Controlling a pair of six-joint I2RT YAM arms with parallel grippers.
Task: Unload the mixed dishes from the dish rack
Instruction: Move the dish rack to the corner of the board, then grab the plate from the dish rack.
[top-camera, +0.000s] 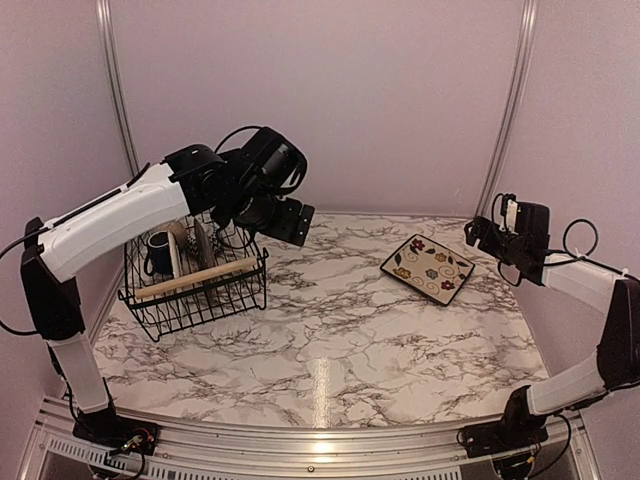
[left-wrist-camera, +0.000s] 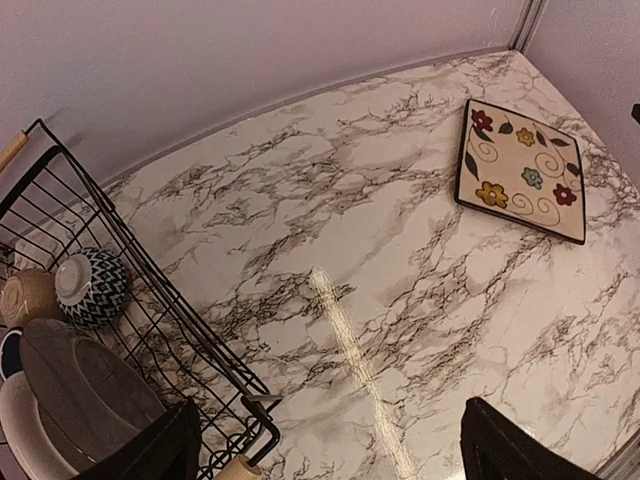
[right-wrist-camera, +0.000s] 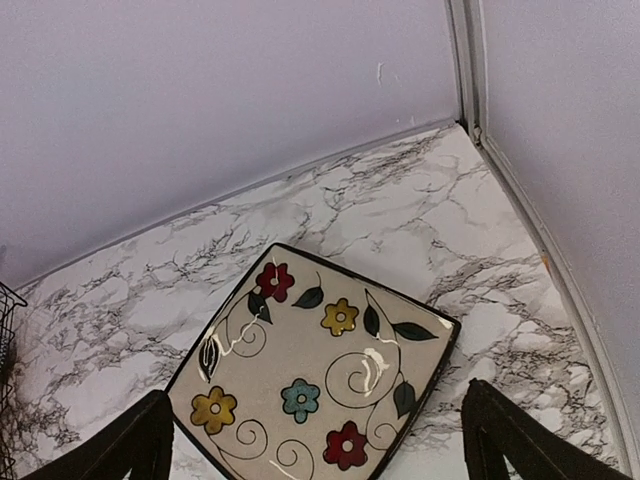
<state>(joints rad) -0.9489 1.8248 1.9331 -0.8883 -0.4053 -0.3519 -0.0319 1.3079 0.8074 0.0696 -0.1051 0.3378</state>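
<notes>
One rack (top-camera: 195, 285) stands on the bench (top-camera: 340, 340) at its left side, close to the left wall. One wooden handle (top-camera: 195, 278) runs along its near rim. The left wrist view shows only the ends of two such bars.

Inside the rack I count one dark mug (top-camera: 158, 250) at the left, two small bowls side by side, one zigzag-patterned (left-wrist-camera: 95, 288) and one cream (left-wrist-camera: 28, 295), and two larger round dishes leaning together on edge, a grey-brown one (left-wrist-camera: 85, 395) in front of a white one (left-wrist-camera: 22, 435). Whether more dishes stand behind them I cannot tell.

One square plate (top-camera: 428, 268) is already out of the rack. It lies flat on the bench at the right rear, a dark rim around a cream face with five painted flowers. It is near the right wall but not touching it.

Between the rack and the square plate, the middle and front of the bench are bare marble.

The left fingers (left-wrist-camera: 150, 450) hang above the rack's right rim, spread wide with nothing between them. The right fingers (right-wrist-camera: 520, 440) hover just to the right of the square plate, also spread wide and holding nothing.
</notes>
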